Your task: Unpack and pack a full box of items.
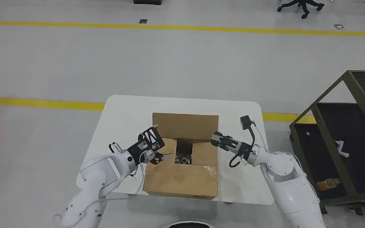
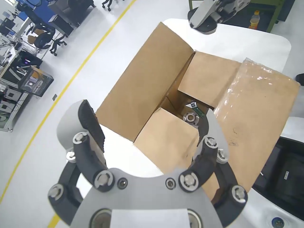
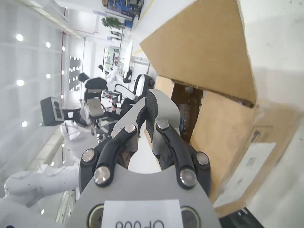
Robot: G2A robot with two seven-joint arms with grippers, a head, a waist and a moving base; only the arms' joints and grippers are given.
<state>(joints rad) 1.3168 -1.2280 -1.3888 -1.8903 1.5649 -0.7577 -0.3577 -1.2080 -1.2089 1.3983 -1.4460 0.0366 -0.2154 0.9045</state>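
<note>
Box (image 1: 183, 181) part-open | left claw (image 2: 146, 111) wide | right claw (image 3: 150, 97) pinched together | left wrist view: metal ring (image 2: 190, 117) inside

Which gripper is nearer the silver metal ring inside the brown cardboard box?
Left: the left gripper straddles the short flap beside the ring; the right gripper is at the opposite flap.

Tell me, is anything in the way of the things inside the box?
Yes. The two short flaps of the box lie partly over the opening, so the things inside show through a narrow gap between them. The left end effector is open at one flap; the right end effector is shut beside the other.
</note>
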